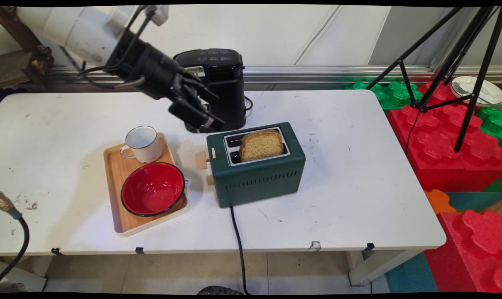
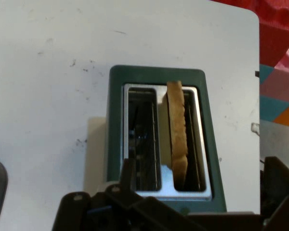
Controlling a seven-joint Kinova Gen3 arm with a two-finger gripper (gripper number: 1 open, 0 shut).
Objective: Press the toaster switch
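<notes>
The toaster (image 1: 255, 166) stands mid-worktop (image 1: 338, 199) with a bread slice (image 1: 262, 144) in its near slot. Behind the toaster is a coffee machine (image 1: 219, 87). Left of the toaster lies a tray (image 1: 113, 174) holding a mug (image 1: 143, 143) and, nearer, a bowl (image 1: 153, 189).

The gripper (image 1: 207, 114) covers the coffee machine's (image 1: 224, 79) lower front. In the hand view, the toaster's (image 2: 116, 125) near end sits behind black linkage.

A white, rounded arm (image 1: 82, 31) ends in a black wrist and a black two-finger gripper (image 1: 201, 109) of jointed linkage. Thin black cables (image 1: 109, 81) loop along the wrist. The fingers (image 1: 192, 114) are black and blocky.
</notes>
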